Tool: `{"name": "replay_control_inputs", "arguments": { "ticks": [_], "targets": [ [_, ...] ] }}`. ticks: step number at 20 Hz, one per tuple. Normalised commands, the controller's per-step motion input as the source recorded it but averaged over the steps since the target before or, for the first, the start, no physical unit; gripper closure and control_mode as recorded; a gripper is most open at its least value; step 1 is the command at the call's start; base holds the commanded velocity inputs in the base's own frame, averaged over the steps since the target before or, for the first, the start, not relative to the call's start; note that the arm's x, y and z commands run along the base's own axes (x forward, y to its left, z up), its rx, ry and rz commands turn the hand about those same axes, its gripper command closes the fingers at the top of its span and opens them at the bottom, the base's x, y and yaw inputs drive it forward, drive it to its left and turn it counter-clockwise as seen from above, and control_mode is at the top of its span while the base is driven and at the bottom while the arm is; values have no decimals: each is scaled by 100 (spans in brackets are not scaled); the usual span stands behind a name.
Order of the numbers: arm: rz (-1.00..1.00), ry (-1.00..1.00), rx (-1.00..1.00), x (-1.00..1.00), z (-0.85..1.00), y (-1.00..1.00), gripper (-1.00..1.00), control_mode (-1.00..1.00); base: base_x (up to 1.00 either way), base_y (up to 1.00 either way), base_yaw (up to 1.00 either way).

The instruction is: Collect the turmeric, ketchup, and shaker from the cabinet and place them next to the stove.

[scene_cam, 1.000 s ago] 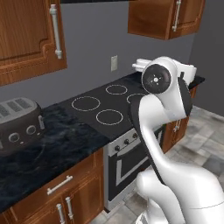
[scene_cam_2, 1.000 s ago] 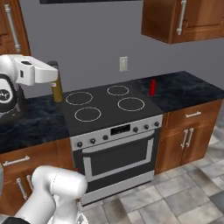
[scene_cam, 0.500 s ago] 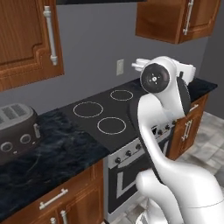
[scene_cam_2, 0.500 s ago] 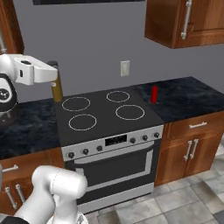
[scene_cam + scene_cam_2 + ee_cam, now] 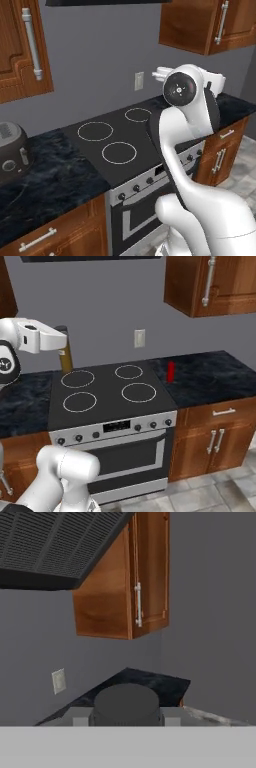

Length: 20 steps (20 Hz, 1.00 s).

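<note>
"Tool first: what has it got?"

"My tool's fingers are spread wide around the broad dark cap of a yellow-brown bottle (image 5: 65, 360), which I take to be the turmeric. It hangs upright from the grip, long axis straight up and down."

"Where is it relative to the stove?"

"Over the back corner of the stove (image 5: 107, 387), just above the rear burner ring on the side away from the ketchup (image 5: 171, 371). The ketchup already stands upright on the surface (image 5: 210, 373), just beside the stove's far edge."

"So which way does the set-down lie?"

"Below and sideways. The surface beside the stove is close on my tool's side, while the ketchup's side means crossing all four rings. Either way the bottle must clear the glass edge before I lower it, base flat."

"And the cabinet (image 5: 220, 286)?"

"Its door is shut, up past the ketchup."
</note>
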Motion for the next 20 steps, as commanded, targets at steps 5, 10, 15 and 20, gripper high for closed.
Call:
{"name": "replay_control_inputs", "arguments": {
  "ticks": [5, 10, 15, 20],
  "targets": [
    [0, 0, 0, 0, 0, 0, 100, 100, 48, -27, 28],
    [0, 0, 0, 0, 0, 0, 100, 100, 49, -21, 31],
    [0, 0, 0, 0, 0, 0, 100, 100, 52, -24, 31],
    [0, 0, 0, 0, 0, 0, 100, 100, 59, -28, 31]
  ]
}}
